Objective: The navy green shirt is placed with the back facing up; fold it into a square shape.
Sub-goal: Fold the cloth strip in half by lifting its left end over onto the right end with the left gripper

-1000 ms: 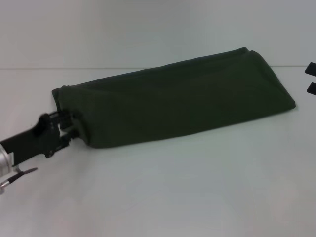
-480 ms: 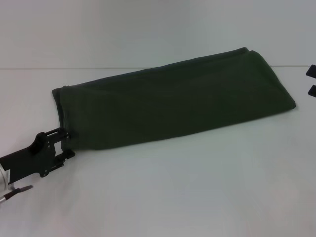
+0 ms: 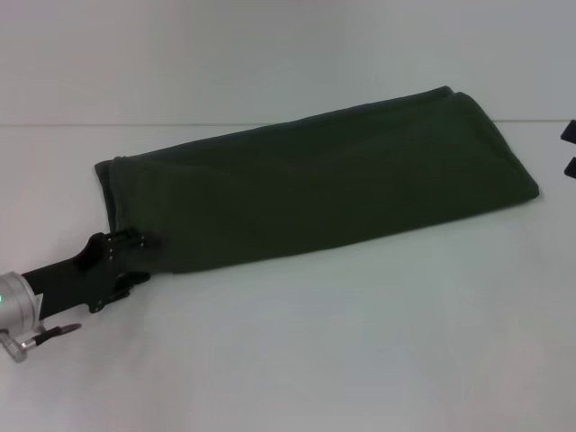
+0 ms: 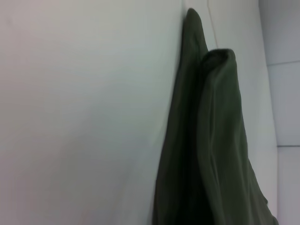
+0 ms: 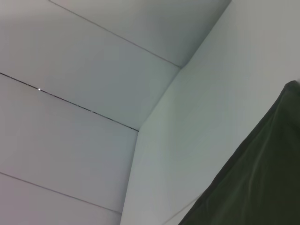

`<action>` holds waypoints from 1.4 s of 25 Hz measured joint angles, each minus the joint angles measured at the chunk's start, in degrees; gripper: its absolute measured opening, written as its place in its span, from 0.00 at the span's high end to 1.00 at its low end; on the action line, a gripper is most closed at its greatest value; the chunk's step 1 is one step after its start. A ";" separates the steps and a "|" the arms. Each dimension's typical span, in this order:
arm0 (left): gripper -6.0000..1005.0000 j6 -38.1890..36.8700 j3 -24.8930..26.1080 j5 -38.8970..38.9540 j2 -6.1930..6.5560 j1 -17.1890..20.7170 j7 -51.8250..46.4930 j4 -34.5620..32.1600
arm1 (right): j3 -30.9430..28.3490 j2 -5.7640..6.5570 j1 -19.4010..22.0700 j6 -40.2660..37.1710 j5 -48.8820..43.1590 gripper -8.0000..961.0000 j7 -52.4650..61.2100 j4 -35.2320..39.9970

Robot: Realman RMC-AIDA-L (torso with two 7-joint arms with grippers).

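Here the navy green shirt [image 3: 324, 184] lies on the white bench [image 3: 360, 342] as a long narrow band, already folded lengthwise, running from near left to far right. The left gripper [image 3: 135, 247] sits at its near-left corner, presumably to take that end for the crosswise fold; the jaws are not clamped. The right gripper [image 3: 569, 148] waits at the far right edge, off the cloth.

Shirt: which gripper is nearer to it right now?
Left. The left gripper sits at the shirt's near left corner, touching the fabric edge. The right gripper shows only at the frame's right edge, clear of the shirt.
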State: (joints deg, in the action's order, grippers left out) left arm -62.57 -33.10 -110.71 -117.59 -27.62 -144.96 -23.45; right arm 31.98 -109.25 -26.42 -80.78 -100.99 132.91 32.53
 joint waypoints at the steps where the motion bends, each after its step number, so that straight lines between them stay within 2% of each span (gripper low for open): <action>1: 0.36 0.63 0.03 0.04 -0.13 -0.19 0.00 0.01 | -0.15 0.00 0.02 0.00 -0.01 0.17 0.00 -0.01; 7: 0.36 3.21 0.30 0.27 -0.69 -1.32 0.29 0.05 | -0.51 -0.05 0.05 0.03 -0.06 0.17 -0.02 -0.03; 16: 0.42 4.83 0.44 0.34 -1.37 -3.18 1.31 0.69 | -0.64 -0.09 -0.09 0.05 -0.06 0.18 -0.02 -0.10; 26: 0.50 4.06 0.43 1.32 -1.78 -2.23 1.88 -0.56 | -1.29 -0.09 -0.11 -0.40 0.01 0.18 0.09 -0.10; 30: 0.72 4.24 0.16 1.11 -1.82 -2.70 2.01 -0.45 | -1.91 -0.09 -0.01 -0.44 0.01 0.18 0.07 -0.10; 35: 0.91 4.06 0.18 1.32 -1.79 -2.49 2.35 -0.62 | -2.03 -0.03 0.02 -0.54 -0.01 0.18 0.03 -0.61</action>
State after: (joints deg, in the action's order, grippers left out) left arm -58.51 -32.92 -109.40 -119.38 -30.11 -142.60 -24.07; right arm 29.95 -109.28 -26.40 -81.32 -101.00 132.94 31.93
